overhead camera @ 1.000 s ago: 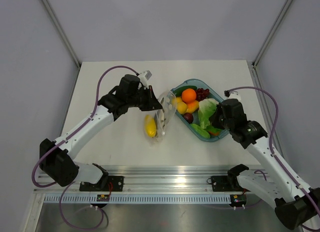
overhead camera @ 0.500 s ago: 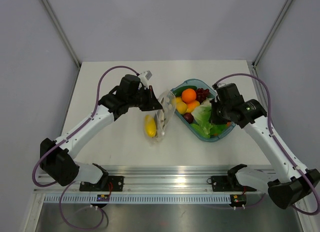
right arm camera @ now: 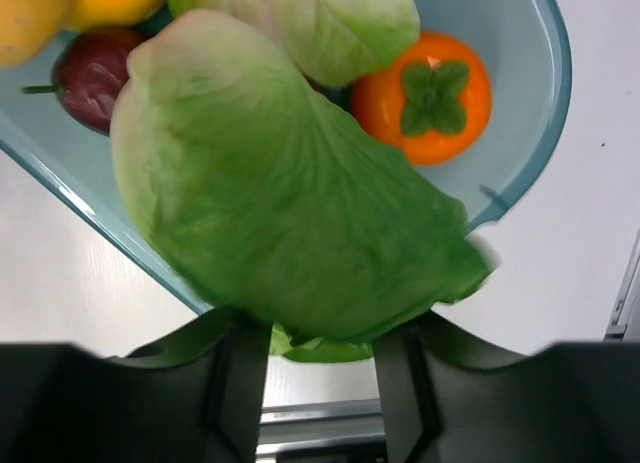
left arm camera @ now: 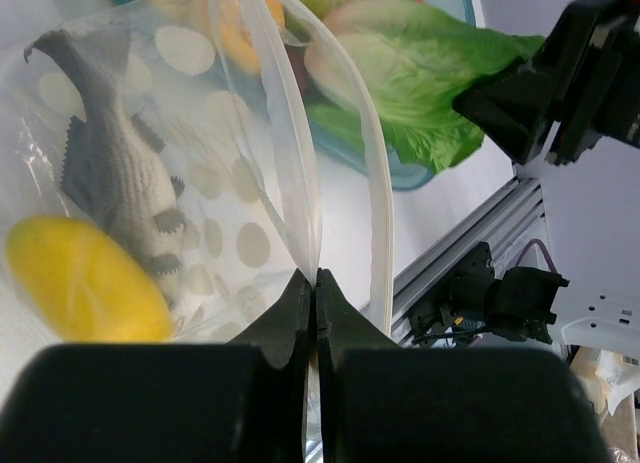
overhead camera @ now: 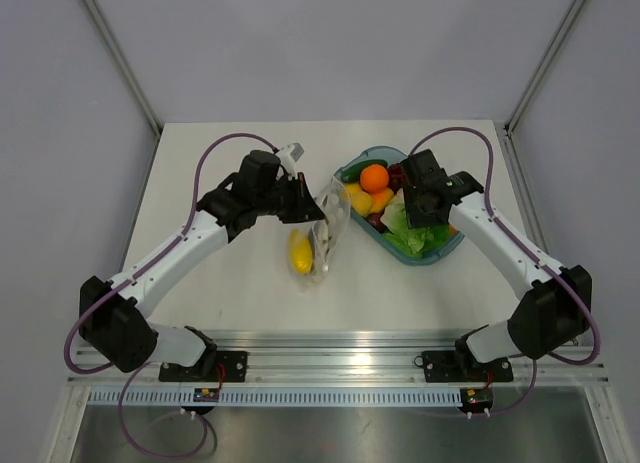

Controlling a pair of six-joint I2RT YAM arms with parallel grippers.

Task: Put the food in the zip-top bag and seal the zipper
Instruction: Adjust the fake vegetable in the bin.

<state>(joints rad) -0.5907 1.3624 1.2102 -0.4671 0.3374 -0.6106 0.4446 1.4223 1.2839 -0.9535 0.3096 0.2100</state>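
My left gripper (overhead camera: 308, 209) is shut on one lip of the clear zip-top bag (overhead camera: 330, 233) and holds its mouth open toward the tray. A yellow lemon (left arm camera: 82, 281) and a grey piece (left arm camera: 118, 173) lie inside the bag. The whitish zipper (left arm camera: 377, 193) curves along the free lip. My right gripper (right arm camera: 320, 375) hangs open over the teal tray (overhead camera: 428, 259), its fingers (right arm camera: 240, 383) on either side of the lower edge of a green lettuce leaf (right arm camera: 290, 213). An orange (overhead camera: 374, 177) and other food fill the tray.
The tray also holds an orange persimmon (right arm camera: 432, 98), a dark red piece (right arm camera: 90, 73) and a second lettuce leaf (right arm camera: 320, 23). The bag sits just left of the tray. The aluminium rail (overhead camera: 340, 368) runs along the near table edge.
The right arm has turned above the tray, and its jaws have opened over the lettuce. The left arm and the bag have stayed put.
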